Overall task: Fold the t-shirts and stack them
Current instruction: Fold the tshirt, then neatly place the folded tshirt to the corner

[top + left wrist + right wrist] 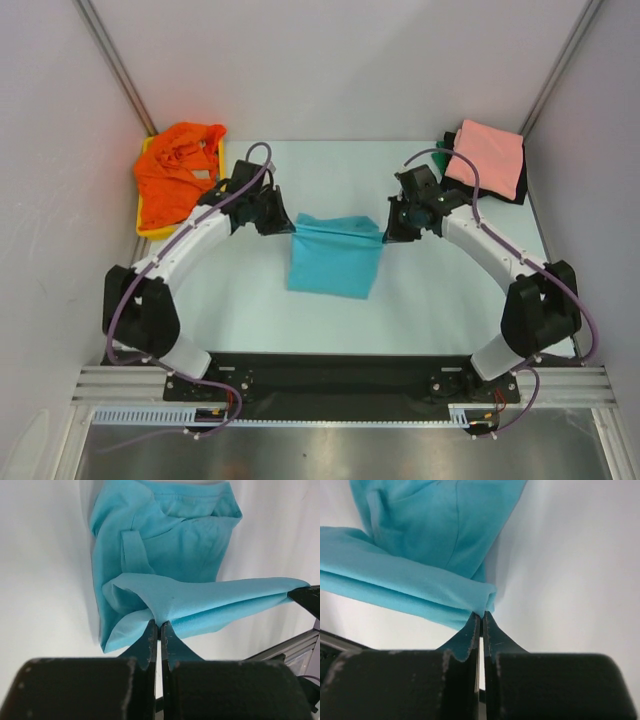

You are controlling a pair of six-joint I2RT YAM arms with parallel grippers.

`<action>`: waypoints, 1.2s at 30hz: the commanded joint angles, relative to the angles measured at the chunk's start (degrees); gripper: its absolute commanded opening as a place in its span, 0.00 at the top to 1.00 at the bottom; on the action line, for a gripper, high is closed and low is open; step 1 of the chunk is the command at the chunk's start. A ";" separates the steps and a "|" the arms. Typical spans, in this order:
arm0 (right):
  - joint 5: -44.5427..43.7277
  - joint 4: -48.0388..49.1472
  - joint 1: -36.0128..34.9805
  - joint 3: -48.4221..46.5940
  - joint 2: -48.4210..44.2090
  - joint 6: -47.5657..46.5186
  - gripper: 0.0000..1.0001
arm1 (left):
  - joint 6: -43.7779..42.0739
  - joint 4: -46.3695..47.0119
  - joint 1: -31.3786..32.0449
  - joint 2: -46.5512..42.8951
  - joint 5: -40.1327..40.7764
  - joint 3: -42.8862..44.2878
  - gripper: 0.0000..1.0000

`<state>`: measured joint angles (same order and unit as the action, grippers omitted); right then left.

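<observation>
Since both arms pinch the same cloth, the relation that matters is edge vs. body. The turquoise t-shirt has its far part lying on the desk, away from the arm bases, and its near edge raised between the two arms.

Left fingers are clenched on the left corner of that edge. Cloth bunches right at the tips and runs off to the robot's right. Right fingers are clenched on the right corner, with a doubled layer of cloth at the tips running off to the left. Neither arm is nearer; the grips look symmetric.

The held edge runs left-right across the desk, fairly taut, with a slight sag in the left wrist view. In both wrist views the rest of the shirt lies beyond the tips, with one sleeve band on top.

Judgement: mid-fold. The next move likely lays the held edge down and releases it, with both arms travelling together. Uneven travel would skew the fold.

Farther back, an orange t-shirt sits crumpled on the yellow tray at far left. A salmon pink t-shirt lies folded at far right on a black t-shirt. Both are well apart from the turquoise one.
</observation>
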<state>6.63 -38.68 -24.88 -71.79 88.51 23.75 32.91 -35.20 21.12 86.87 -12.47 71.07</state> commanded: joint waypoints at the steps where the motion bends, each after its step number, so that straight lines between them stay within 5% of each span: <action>1: -0.57 -0.96 2.47 -4.31 2.80 -3.09 1.00 | -2.85 0.13 -1.44 3.29 -0.45 6.43 1.00; 15: 4.53 -2.46 7.39 -19.87 20.02 -5.03 1.00 | -5.75 -10.85 -7.33 28.86 -3.17 36.92 0.99; 16: 4.09 -3.07 7.39 -20.92 21.17 -4.85 1.00 | -5.66 -11.29 -7.41 30.45 -3.87 38.52 0.98; 17: 4.26 -3.33 7.48 -21.63 23.53 -4.76 0.97 | -5.57 -11.99 -7.76 33.77 -5.44 40.01 0.83; 19: 4.97 -3.33 7.92 -23.91 26.00 -4.68 0.62 | -5.48 -13.22 -8.38 36.95 -6.33 44.65 0.51; 20: 5.23 -3.34 8.01 -24.97 28.10 -4.50 0.27 | -5.22 -13.31 -8.47 39.75 -7.30 45.99 0.46; 22: 5.14 -3.60 8.53 -27.25 29.78 -4.50 0.09 | -5.04 -15.50 -8.91 41.79 -7.83 50.28 0.36; 24: 4.88 -3.51 9.50 -27.27 29.80 -4.15 0.04 | -5.22 -16.65 -8.91 40.67 -7.57 51.62 0.32; 30: 13.92 10.18 12.49 -9.88 20.31 -1.61 0.02 | -6.45 -12.79 -8.91 23.04 -3.44 34.63 0.26; 36: 20.08 18.45 13.28 -2.05 21.79 -0.28 0.05 | -7.33 -6.38 -8.91 4.12 -1.69 14.65 0.24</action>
<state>21.61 -27.35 -11.33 -75.16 110.43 22.37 27.66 -45.45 12.10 100.01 -16.01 91.24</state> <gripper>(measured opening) 0.957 0.759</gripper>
